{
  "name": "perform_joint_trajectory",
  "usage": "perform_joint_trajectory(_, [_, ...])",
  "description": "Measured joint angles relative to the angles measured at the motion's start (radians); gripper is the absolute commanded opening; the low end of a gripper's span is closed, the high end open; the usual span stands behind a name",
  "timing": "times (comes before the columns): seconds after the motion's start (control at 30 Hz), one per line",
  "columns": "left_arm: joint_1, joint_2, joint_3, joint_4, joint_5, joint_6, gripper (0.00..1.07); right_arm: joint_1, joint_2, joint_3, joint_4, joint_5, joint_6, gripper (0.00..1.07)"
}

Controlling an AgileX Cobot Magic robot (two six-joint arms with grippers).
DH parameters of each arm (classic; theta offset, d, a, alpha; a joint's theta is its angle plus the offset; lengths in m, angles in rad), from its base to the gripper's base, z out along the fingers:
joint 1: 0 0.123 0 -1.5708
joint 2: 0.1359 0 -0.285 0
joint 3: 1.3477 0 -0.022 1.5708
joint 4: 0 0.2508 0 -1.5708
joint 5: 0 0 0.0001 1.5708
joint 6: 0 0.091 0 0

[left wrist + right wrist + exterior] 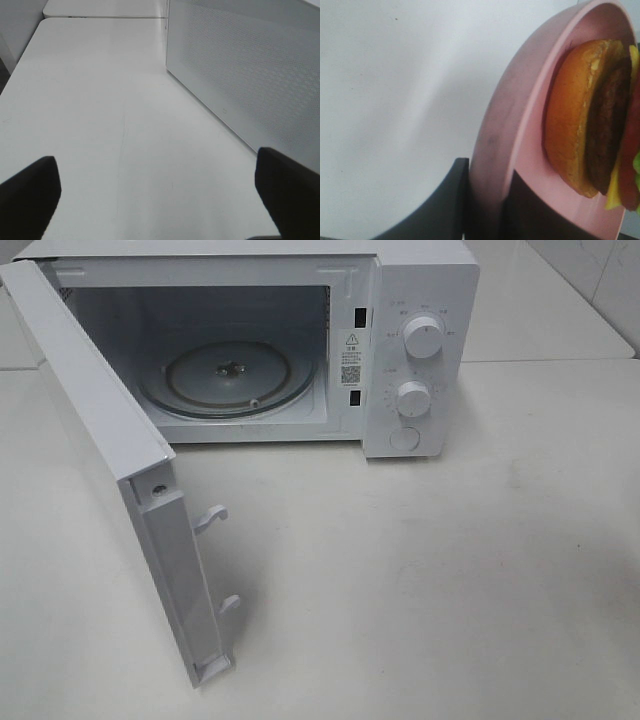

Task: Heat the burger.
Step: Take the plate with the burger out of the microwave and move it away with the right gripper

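Golden-brown bun, a dark patty, a red slice, yellow cheese and a bit of green lettuce make up the burger. It sits on a pink plate, very close to the right gripper. The burger looks light and soft, and its stacked layers could slide apart if the plate tips. The plate looks hard and smooth, so it may be slippery. The best place to hold is the plate's rim, not the squashy bun.

The right jaws are clenched on that rim, one dark finger on each side of it. The burger itself is just past the jaws, resting on the plate, and nothing touches the bun.

The left gripper has its jaws spread wide with nothing between them. The white desk lies under them, and the microwave door stands just off to one side.

The microwave stands open. Inside it is a round glass tray, and nothing lies on that tray. The burger and plate do not show in the high view, so they are not in the microwave yet.
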Motion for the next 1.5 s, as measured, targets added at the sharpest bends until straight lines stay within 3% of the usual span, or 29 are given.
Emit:
perform_joint_trajectory(0.67, [0.0,0.0,0.0,0.0,0.0,0.0,0.98,0.0,0.478,-0.05,-0.092,-0.037,0.64,0.03])
perform_joint_trajectory(1.5, [0.0,0.0,0.0,0.0,0.0,0.0,0.98,-0.003,0.851,-0.059,-0.209,-0.187,0.944,0.09])
